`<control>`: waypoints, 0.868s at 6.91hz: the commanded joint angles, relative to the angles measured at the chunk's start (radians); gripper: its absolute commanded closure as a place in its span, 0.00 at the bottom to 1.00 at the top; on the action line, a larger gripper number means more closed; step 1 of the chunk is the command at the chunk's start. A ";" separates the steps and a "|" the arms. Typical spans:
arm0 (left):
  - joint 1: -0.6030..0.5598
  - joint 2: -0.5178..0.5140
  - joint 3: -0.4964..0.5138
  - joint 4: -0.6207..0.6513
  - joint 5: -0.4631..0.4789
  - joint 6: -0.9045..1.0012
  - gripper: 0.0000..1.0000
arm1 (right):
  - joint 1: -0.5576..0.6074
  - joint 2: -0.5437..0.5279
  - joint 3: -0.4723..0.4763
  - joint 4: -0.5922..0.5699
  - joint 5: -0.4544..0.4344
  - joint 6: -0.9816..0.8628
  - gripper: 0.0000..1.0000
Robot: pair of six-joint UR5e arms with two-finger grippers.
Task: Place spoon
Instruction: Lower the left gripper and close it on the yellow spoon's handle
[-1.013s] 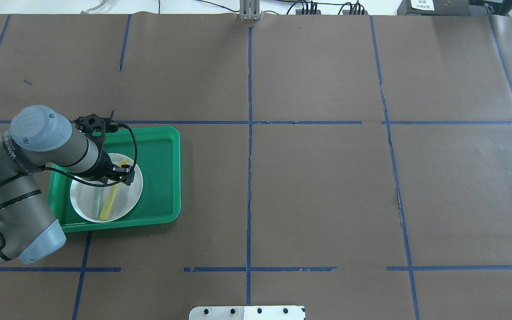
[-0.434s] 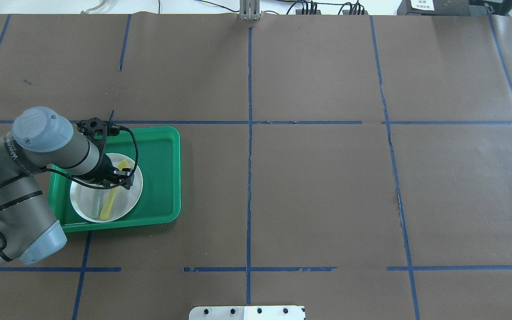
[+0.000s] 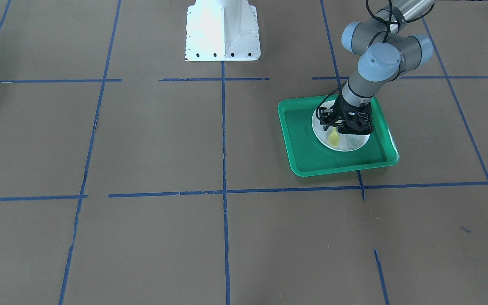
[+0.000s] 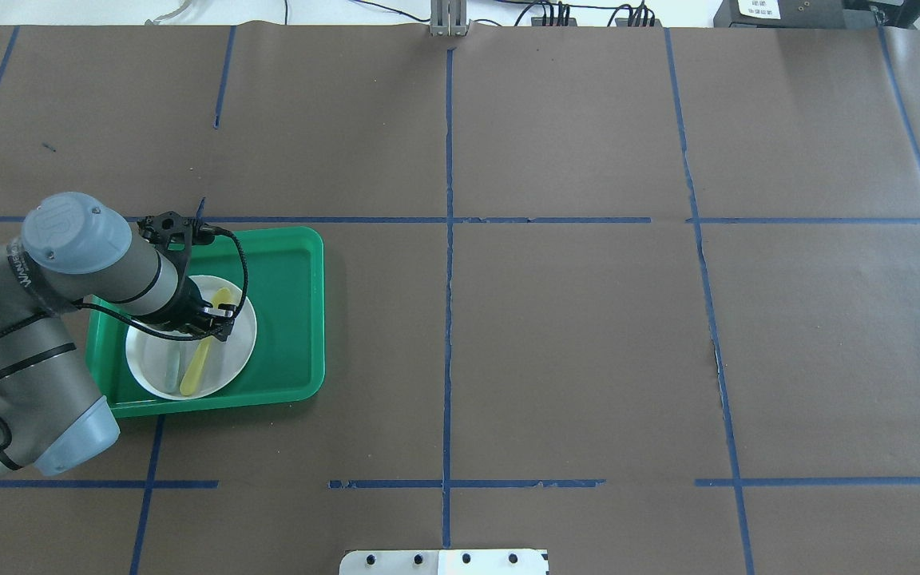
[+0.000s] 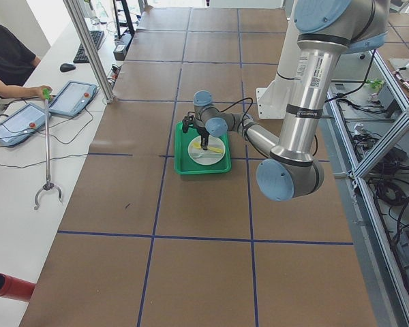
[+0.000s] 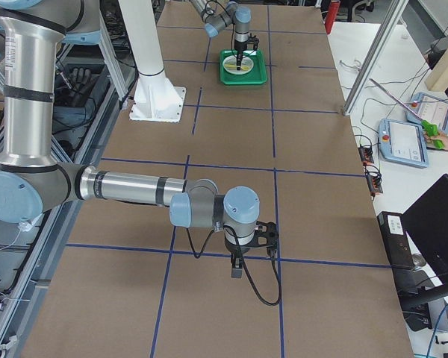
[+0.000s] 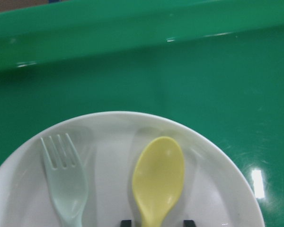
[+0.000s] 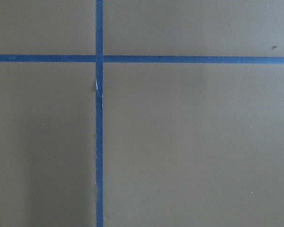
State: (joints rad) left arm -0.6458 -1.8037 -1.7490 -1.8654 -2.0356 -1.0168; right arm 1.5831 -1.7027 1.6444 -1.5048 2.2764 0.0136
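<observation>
The yellow spoon (image 4: pixel 195 366) lies on the white plate (image 4: pixel 235 350) inside the green tray (image 4: pixel 292 319), its bowl toward the far side. My left gripper (image 4: pixel 216 318) hangs low over the plate and is open. In the left wrist view its fingertips (image 7: pixel 125 222) stand on either side of the spoon (image 7: pixel 158 177) at its neck, with a gap on each side. The front view shows the gripper (image 3: pixel 335 127) above the spoon's bowl (image 3: pixel 334 137). My right gripper (image 6: pixel 239 270) shows only in the right side view, over bare table; I cannot tell its state.
A pale grey-green fork (image 7: pixel 64 184) lies on the plate (image 7: pixel 109 137) beside the spoon, parallel to it. The tray's raised rim (image 7: pixel 132 33) runs beyond the plate. Brown table paper with blue tape lines (image 8: pixel 99 142) surrounds the tray. The robot's white base (image 3: pixel 222 29) stands at the table's edge.
My left gripper has shifted slightly toward the near left over the plate and come closer to the spoon. The spoon, fork and plate have not moved.
</observation>
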 commanded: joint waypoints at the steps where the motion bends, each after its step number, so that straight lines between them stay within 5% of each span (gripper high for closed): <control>1: -0.002 0.001 -0.003 0.000 0.000 0.001 0.96 | 0.000 0.000 0.000 0.000 0.000 0.000 0.00; 5: -0.034 0.059 -0.146 0.061 -0.002 0.007 1.00 | 0.000 0.000 0.000 0.000 0.000 0.000 0.00; 6: -0.081 0.034 -0.209 0.215 -0.027 0.056 1.00 | 0.000 0.000 0.000 0.000 0.000 0.000 0.00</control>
State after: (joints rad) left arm -0.6859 -1.7590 -1.8860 -1.7817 -2.0432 -0.9984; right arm 1.5831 -1.7027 1.6444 -1.5048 2.2764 0.0138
